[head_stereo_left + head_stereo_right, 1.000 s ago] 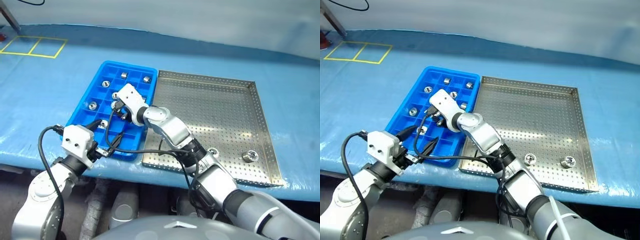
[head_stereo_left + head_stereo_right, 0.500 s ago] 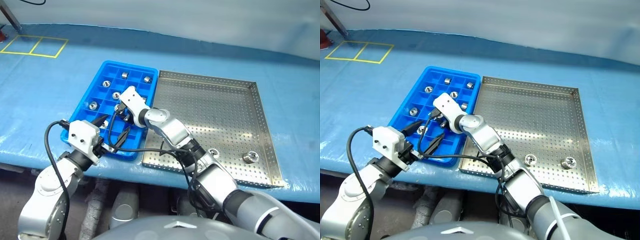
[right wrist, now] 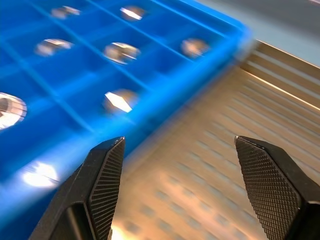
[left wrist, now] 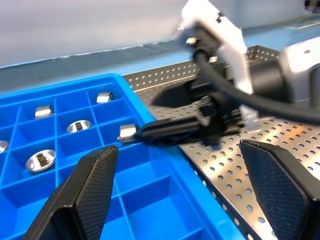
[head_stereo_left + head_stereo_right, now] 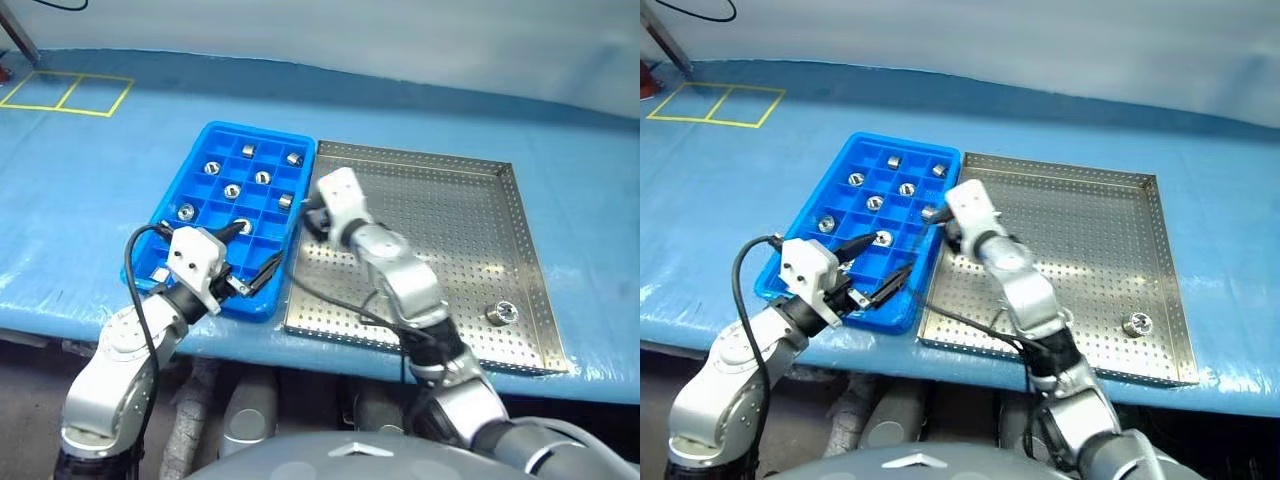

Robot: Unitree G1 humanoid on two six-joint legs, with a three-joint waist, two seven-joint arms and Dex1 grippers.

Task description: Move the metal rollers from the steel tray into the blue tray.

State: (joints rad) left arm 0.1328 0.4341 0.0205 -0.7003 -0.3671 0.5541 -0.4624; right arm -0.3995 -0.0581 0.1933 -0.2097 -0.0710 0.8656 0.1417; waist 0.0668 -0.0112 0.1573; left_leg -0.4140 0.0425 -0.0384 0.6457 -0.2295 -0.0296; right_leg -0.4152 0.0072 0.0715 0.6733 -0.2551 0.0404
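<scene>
Both arms are built of rounded silver-grey segments joined by black rings. Each wrist carries a white boxy block, with black cables looping loosely from it along the forearm. The left gripper (image 5: 250, 258) and right gripper (image 3: 185, 175) have black wedge-shaped fingers (image 4: 87, 192) with finely cross-hatched inner faces.

Glossy blue plastic tray (image 5: 196, 177); shiny perforated sheet-metal steel tray (image 5: 452, 235); polished silver rollers (image 5: 501, 313); matt black textured fingers (image 3: 106, 182); slightly wrinkled blue table sheet (image 5: 90, 190).
</scene>
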